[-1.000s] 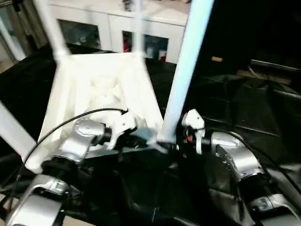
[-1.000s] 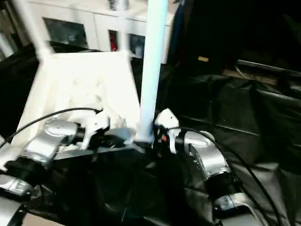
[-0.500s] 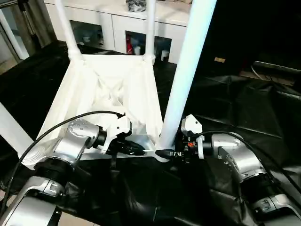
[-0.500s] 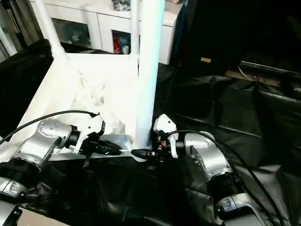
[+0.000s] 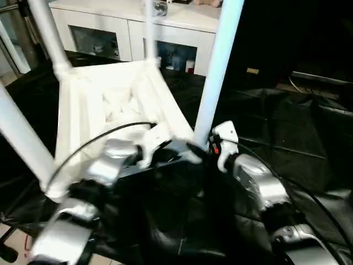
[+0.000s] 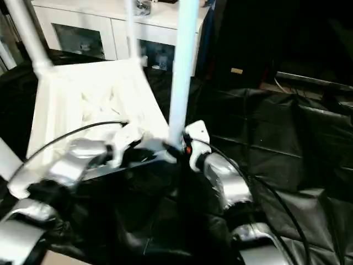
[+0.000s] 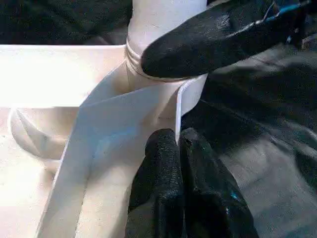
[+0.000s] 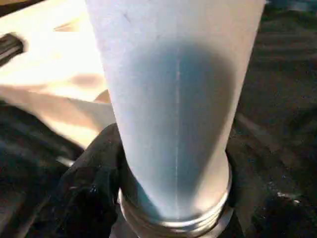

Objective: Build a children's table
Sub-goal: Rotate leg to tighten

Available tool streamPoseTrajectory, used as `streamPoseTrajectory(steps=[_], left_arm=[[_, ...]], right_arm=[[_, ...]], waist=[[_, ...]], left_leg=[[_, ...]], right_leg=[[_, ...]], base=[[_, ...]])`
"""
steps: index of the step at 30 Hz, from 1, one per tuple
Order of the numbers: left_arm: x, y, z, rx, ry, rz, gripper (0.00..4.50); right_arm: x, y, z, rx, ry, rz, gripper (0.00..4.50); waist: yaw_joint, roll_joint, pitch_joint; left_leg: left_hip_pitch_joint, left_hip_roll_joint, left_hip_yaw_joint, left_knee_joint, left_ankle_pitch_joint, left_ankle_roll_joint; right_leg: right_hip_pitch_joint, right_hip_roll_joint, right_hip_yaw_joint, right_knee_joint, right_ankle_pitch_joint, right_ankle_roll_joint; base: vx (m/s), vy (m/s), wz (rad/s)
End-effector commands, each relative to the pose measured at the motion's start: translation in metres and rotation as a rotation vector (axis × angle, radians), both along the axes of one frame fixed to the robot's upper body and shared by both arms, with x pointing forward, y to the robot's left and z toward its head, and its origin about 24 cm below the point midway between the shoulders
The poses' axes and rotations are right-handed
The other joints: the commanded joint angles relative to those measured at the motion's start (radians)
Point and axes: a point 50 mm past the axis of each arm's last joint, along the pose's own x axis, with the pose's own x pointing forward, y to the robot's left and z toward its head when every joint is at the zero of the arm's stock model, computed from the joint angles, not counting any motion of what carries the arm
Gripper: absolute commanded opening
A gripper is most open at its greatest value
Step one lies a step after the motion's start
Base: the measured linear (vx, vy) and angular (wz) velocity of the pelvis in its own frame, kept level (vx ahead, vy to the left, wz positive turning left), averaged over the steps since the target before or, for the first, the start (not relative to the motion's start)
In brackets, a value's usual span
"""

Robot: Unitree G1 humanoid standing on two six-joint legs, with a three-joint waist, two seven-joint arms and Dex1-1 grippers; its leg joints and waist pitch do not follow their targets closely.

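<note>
The children's table lies upside down on black cloth, its ribbed white underside (image 5: 110, 105) facing up and its tube legs pointing up. The near right leg (image 5: 215, 72) stands in its corner socket. My right gripper (image 5: 201, 148) is shut on this leg's base; one of its fingers (image 7: 213, 39) presses against the collar, and the other shows beside the tube (image 8: 89, 193). My left gripper (image 7: 178, 148) is shut on the top's thin rim (image 7: 177, 114) right next to that socket. Other legs rise at the far left (image 5: 47, 33) and near left (image 5: 22, 138).
A white cabinet with glass doors (image 5: 110, 33) stands behind the table. Wrinkled black cloth (image 5: 287, 127) covers the floor to the right and in front. A black cable (image 5: 105, 135) arcs over my left forearm.
The table has shifted and turned. My right gripper's fingers have closed in on the base of the near right leg. My left gripper stays shut on the rim.
</note>
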Motion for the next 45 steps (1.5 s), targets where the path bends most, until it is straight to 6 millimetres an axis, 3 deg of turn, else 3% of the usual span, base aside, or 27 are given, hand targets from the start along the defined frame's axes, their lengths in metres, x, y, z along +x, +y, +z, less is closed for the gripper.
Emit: streamPoseTrajectory(steps=[1,3,5,10,18,20,27,30,40,45], left_arm=[[0.009,-0.025,0.019,-0.097,-0.078,0.032,0.0],[0.008,-0.03,0.02,-0.105,-0.083,0.02,0.0],[0.005,-0.035,0.022,-0.117,-0.088,-0.026,0.0],[-0.002,-0.025,0.02,-0.105,-0.065,-0.123,0.0],[-0.015,0.007,0.019,-0.059,-0.001,-0.306,0.0],[-0.016,0.011,0.019,-0.052,0.006,-0.327,0.0],[-0.024,0.032,0.019,-0.026,0.08,-0.424,0.0],[-0.025,0.034,0.02,-0.025,0.085,-0.435,0.0],[-0.021,0.032,0.018,-0.03,0.068,-0.379,0.0],[-0.006,0.021,0.019,-0.066,0.014,-0.195,0.0]], right_arm=[[-0.01,0.027,-0.013,-0.028,0.054,0.093,2.65],[-0.009,0.029,-0.012,-0.02,0.046,0.094,2.65],[-0.008,0.032,-0.007,0.041,0.05,0.119,3.21],[-0.01,0.025,0.0,0.042,0.026,0.225,3.63],[-0.029,-0.005,0.007,-0.012,0.015,0.551,3.63],[-0.03,-0.008,0.008,-0.021,0.011,0.572,3.63],[-0.036,-0.02,0.01,-0.051,0.019,0.649,3.63],[-0.037,-0.021,0.01,-0.044,0.028,0.668,3.63],[-0.039,-0.016,0.008,0.001,0.052,0.655,2.9],[-0.026,-0.009,-0.004,-0.035,0.067,0.41,2.77]], waist=[[-0.002,0.005,-0.059],[0.0,0.004,-0.062],[0.002,0.006,-0.064],[0.002,0.01,-0.063],[0.008,0.012,-0.062],[0.01,0.012,-0.063],[0.016,0.015,-0.062],[0.027,0.014,-0.062],[0.032,0.012,-0.064],[0.024,0.008,-0.059]], left_leg=[[0.009,0.027,-0.008,-0.071,-0.228,0.004],[0.005,0.027,-0.007,-0.07,-0.201,0.014],[0.002,0.025,-0.006,-0.068,-0.183,0.028],[0.003,0.027,-0.007,-0.069,-0.192,0.037],[0.004,0.031,-0.005,-0.069,-0.194,0.054],[0.001,0.034,-0.004,-0.068,-0.185,0.054],[0.005,0.035,-0.002,-0.069,-0.197,0.041],[0.007,0.036,-0.002,-0.069,-0.191,0.036],[0.005,0.035,-0.002,-0.069,-0.183,0.03],[0.003,0.032,-0.004,-0.071,-0.2,0.012]], right_leg=[[0.042,-0.078,0.05,-0.08,-0.32,-0.174],[0.046,-0.078,0.05,-0.073,-0.267,-0.187],[0.05,-0.078,0.05,-0.07,-0.239,-0.192],[0.051,-0.079,0.048,-0.07,-0.232,-0.203],[0.051,-0.076,0.049,-0.068,-0.209,-0.216],[0.053,-0.076,0.048,-0.062,-0.185,-0.224],[0.048,-0.077,0.047,-0.063,-0.207,-0.233],[0.048,-0.077,0.048,-0.062,-0.2,-0.229],[0.049,-0.078,0.047,-0.06,-0.198,-0.224],[0.046,-0.081,0.05,-0.067,-0.261,-0.205]], base=[[0.0,0.0,0.0],[0.0,0.0,0.0],[0.0,0.0,0.0],[0.0,0.0,0.0],[0.0,0.0,0.0],[0.0,0.0,0.0],[0.0,0.0,0.0],[0.0,0.0,0.0],[0.0,0.0,0.0],[0.0,0.0,0.0]])
